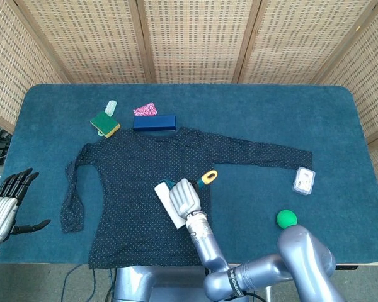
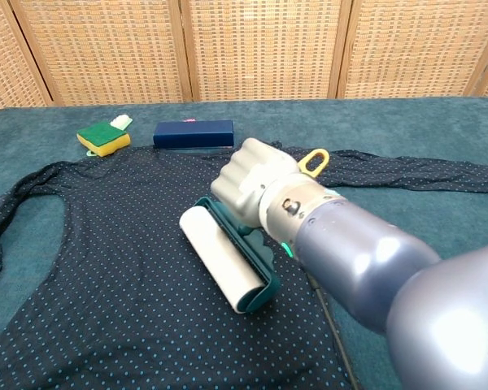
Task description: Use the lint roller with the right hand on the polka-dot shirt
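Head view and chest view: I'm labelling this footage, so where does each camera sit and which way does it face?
Head view: high up, looking steeply down on the whole table; shows left hand and right hand.
Chest view: low, facing forward across the table toward the wicker screen; only the right arm shows.
Shared: shirt, lint roller, right hand.

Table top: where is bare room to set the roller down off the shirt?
Bare table runs behind the shirt's right sleeve to the far edge. It is crowded at far left around the sponge and blue box.
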Controlling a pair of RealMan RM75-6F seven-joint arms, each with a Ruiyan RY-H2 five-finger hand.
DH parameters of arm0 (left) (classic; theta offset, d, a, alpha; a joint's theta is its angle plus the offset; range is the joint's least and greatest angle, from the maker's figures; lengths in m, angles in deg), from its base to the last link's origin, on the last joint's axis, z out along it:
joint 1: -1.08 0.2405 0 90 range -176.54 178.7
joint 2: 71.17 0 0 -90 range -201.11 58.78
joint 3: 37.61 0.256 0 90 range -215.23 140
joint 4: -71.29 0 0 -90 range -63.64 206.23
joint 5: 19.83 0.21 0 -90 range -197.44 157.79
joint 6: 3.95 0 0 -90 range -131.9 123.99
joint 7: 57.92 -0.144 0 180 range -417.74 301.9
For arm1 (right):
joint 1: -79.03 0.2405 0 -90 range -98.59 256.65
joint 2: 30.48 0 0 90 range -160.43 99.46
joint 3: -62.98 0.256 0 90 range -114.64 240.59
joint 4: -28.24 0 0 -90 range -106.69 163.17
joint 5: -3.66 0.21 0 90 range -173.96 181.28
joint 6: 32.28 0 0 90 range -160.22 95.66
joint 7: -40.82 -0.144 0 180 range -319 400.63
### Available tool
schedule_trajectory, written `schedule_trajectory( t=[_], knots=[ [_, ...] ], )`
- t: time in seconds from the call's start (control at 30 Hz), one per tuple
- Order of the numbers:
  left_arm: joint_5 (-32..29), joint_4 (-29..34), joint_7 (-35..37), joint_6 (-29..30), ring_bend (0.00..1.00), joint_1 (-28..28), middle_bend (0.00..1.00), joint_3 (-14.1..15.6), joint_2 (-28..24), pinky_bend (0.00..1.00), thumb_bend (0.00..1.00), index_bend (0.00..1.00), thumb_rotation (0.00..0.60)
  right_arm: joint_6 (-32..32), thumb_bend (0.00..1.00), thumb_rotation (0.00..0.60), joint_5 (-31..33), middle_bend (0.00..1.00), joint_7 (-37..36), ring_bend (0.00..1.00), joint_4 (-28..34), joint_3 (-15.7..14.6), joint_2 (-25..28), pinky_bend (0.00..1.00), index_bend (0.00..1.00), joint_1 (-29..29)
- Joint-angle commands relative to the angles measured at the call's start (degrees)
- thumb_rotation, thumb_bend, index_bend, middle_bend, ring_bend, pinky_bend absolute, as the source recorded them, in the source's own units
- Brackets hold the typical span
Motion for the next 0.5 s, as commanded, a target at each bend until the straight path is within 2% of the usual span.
schedule_trajectory(
  t=[0.03, 0.23, 0.33, 0.5],
  knots=[
    [-0.1, 0.0, 0.0, -0.1, 0.0, -0.1, 0.0, 0.0, 0.0, 0.0, 0.0, 0.0, 0.6, 0.4, 0.86, 0.6, 0.2, 1.0, 1.4, 1.0, 0.3, 0.4, -1.1, 1.0, 0.69, 0.9],
    [-0.3, -0.1, -0.1, -0.2, 0.0, -0.1, 0.0, -0.1, 0.1, 0.0, 0.0, 0.0, 0.6, 0.9, 0.86, 0.6, 0.3, 1.0, 2.6, 1.0, -0.5, 0.0, -2.4, 1.0, 0.69, 1.4],
    [-0.5, -0.1, 0.0, -0.2, 0.0, -0.1, 0.0, -0.1, 0.1, 0.0, 0.0, 0.0, 0.6, 0.7, 0.86, 0.6, -1.3, 1.0, 3.7, 1.0, -2.2, -2.2, -2.5, 1.0, 0.7, 1.4],
    [-0.5, -0.1, -0.2, -0.1, 0.0, -0.1, 0.0, -0.1, 0.2, 0.0, 0.0, 0.0, 0.6, 0.2, 0.86, 0.6, -2.5, 1.0, 3.6, 1.0, -3.8, -3.5, -1.1, 1.0, 0.7, 0.1]
  ],
)
